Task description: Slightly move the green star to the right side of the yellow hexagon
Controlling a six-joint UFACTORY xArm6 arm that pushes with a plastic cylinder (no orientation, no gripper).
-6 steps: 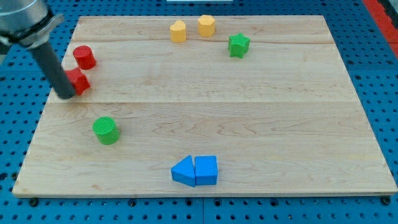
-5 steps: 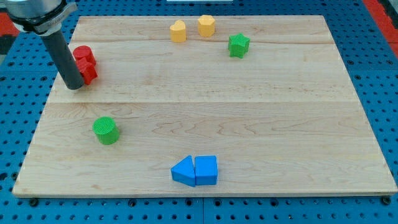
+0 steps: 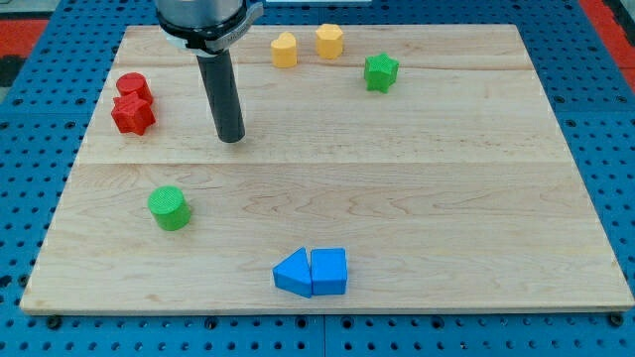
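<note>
- My tip [image 3: 231,139] rests on the counter [image 3: 417,198], in its upper left part, touching no block.
- No gripper shows: the arm ends in a plain dark rod, so there is nothing to spread or press together.
- The green star [image 3: 380,71] lies well to the view's right of my tip and a little higher, near the counter's top edge.
- The yellow hexagon [image 3: 329,41] sits up and to the right of my tip, just left of the star and slightly above it, apart from it.
- A second yellow block [image 3: 285,50], possibly heart-shaped, is just left of the hexagon, above my tip.
- The red star [image 3: 133,114] and red cylinder [image 3: 133,87] lie to the left of my tip, seemingly touching each other.
- The green cylinder [image 3: 169,208] is below my tip and to its left.
- Two blue blocks [image 3: 312,272], side by side and touching, lie far below my tip and to the right, near the bottom edge.
</note>
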